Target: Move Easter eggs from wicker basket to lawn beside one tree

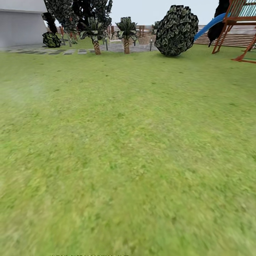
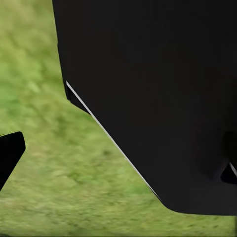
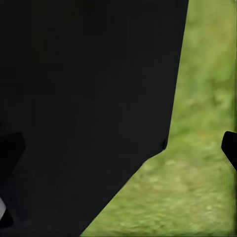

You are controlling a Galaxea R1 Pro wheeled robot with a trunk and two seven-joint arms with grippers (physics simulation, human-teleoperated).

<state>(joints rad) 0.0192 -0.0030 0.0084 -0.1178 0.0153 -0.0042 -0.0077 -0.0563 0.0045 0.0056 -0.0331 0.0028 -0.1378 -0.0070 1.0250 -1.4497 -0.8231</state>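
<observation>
Green mottled grass, the lawn (image 1: 128, 160), spans nearly the whole head view, running back to the far edge of the garden. Beyond it stand a large dark rounded shrub (image 1: 176, 30), a wooden playset with a blue slide (image 1: 209, 25), two short palms (image 1: 127, 33) and grey stepping stones (image 1: 53, 52). Judged from this, the robot is in transit: the search for the wicker basket is the step in hand, and the next move calls for turning or driving until basket or a bare-trunked tree comes into sight. The basket's and eggs' location cannot be determined here. Both wrist views are largely blocked by a dark body panel (image 2: 158, 98) over blurred grass; a dark finger tip (image 2: 10, 153) is cut off at the edge, so whether either pincer is open or closed cannot be told.
</observation>
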